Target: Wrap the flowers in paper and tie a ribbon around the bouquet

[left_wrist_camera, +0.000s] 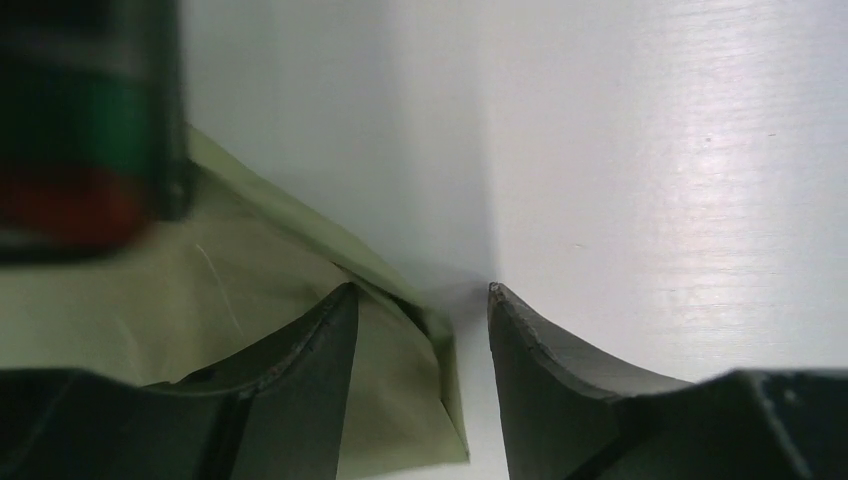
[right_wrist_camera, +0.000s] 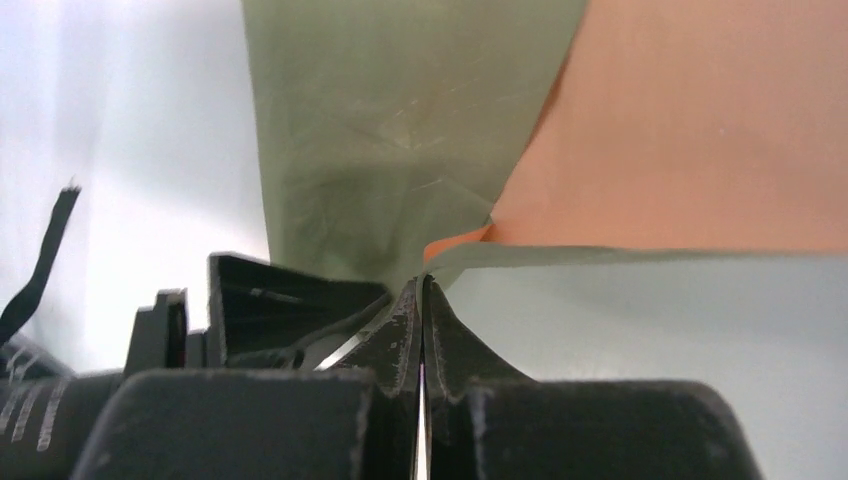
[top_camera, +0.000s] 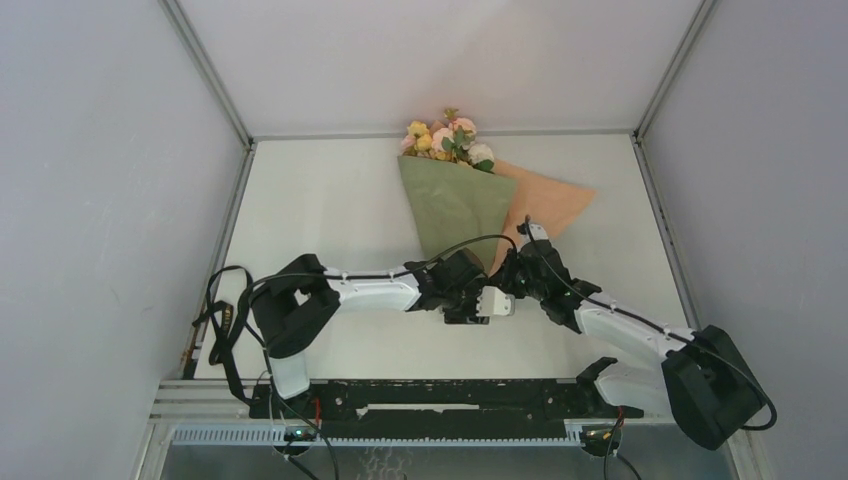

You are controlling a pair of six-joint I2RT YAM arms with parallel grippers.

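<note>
The bouquet lies on the white table, with the flowers (top_camera: 445, 140) at the far end. The paper (top_camera: 455, 205) is olive green, and a peach flap (top_camera: 548, 205) spreads to the right. My left gripper (top_camera: 488, 302) is open at the cone's near tip. In the left wrist view its fingers (left_wrist_camera: 420, 295) straddle an olive paper corner (left_wrist_camera: 400, 400) without gripping it. My right gripper (top_camera: 508, 274) is shut, and its tips (right_wrist_camera: 421, 285) pinch the paper (right_wrist_camera: 400, 130) at the fold where olive meets peach (right_wrist_camera: 700, 120). A black ribbon (right_wrist_camera: 45, 255) end lies to the left.
Both arms meet over the table's middle, wrists close together. Grey enclosure walls (top_camera: 110, 200) and metal frame rails (top_camera: 650, 210) border the table. Black cables (top_camera: 225, 320) hang by the left base. In the left wrist view a dark, blurred part of the other arm (left_wrist_camera: 85, 120) fills the upper left.
</note>
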